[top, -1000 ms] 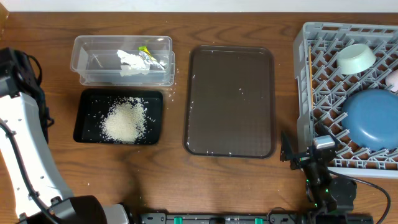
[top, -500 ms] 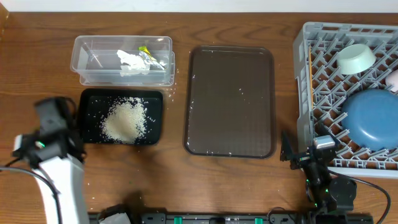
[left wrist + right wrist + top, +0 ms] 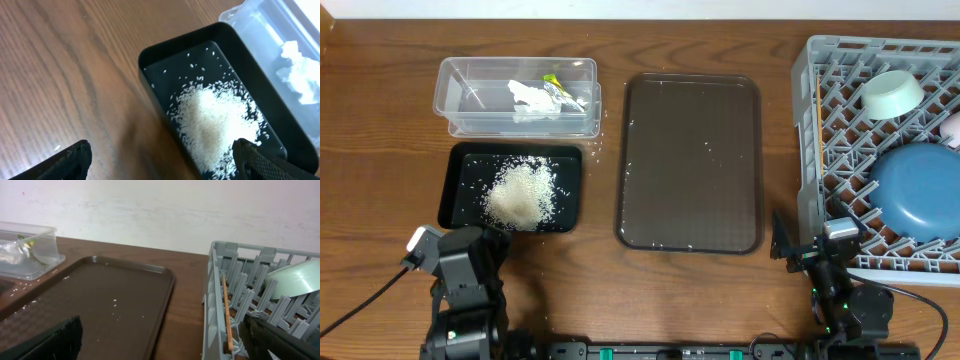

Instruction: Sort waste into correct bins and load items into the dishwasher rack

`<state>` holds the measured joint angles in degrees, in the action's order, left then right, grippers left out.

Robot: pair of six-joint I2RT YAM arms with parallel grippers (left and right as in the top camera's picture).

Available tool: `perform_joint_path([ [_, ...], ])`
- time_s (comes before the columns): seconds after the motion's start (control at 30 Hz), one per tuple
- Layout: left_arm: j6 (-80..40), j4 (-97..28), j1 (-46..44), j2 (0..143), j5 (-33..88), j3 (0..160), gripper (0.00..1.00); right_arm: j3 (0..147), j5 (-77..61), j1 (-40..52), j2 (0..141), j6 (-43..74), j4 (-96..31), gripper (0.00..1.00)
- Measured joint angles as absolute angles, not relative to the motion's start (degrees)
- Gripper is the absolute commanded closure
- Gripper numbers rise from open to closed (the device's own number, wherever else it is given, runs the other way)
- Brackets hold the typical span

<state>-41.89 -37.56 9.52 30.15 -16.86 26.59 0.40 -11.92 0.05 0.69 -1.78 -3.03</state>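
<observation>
The left claw (image 3: 162,165) is pictured released and empty above the desk (image 3: 580,280), with the black tray (image 3: 460,170) of rice (image 3: 215,120) just ahead and the clear tub (image 3: 450,95) beyond. The right claw (image 3: 165,347) is likewise released. The grey rack (image 3: 805,130), loaded with blue plate (image 3: 920,190) and mint bowl (image 3: 892,93), is seen at its right.

Nearly the whole overhead view is being filled by a brown wooden table (image 3: 380,100), its wavy grain being shown clearly. Soft light is being reflected off the wood in the left wrist view. Beyond the far edge, a white wall (image 3: 150,210) is being seen, faintly smudged and evenly lit.
</observation>
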Motion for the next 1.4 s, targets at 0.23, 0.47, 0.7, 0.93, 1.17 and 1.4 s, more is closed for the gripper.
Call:
perform_joint_path([
  [0.23, -35.07, -36.77, 9.52, 27.75, -15.70, 25.56, 0.08, 0.40, -11.92, 0.05, 0.69, -1.78, -3.03, 0.01],
  [0.47, -27.03, -29.61, 8.60, 19.59, -12.23, 20.27, 0.08, 0.40, -11.92, 0.05, 0.69, -1.78, -3.03, 0.01],
  [0.7, -20.14, -14.39, 6.15, 9.82, -6.52, 10.37, 0.08, 0.40, -11.92, 0.05, 0.69, -1.78, -3.03, 0.01],
  [0.93, -15.97, -4.49, 5.87, 4.49, -0.01, 3.55, 0.08, 0.40, -11.92, 0.05, 0.69, -1.78, -3.03, 0.01],
  [1.17, -14.74, -0.30, 4.69, 1.02, 3.66, 0.86, 0.08, 0.40, -11.90, 0.05, 0.69, -1.78, -3.01, 0.01],
  [1.4, -13.21, 2.92, 1.23, 0.73, 4.78, 0.56, 0.08, 0.40, -11.92, 0.05, 0.69, -1.78, -3.01, 0.01],
])
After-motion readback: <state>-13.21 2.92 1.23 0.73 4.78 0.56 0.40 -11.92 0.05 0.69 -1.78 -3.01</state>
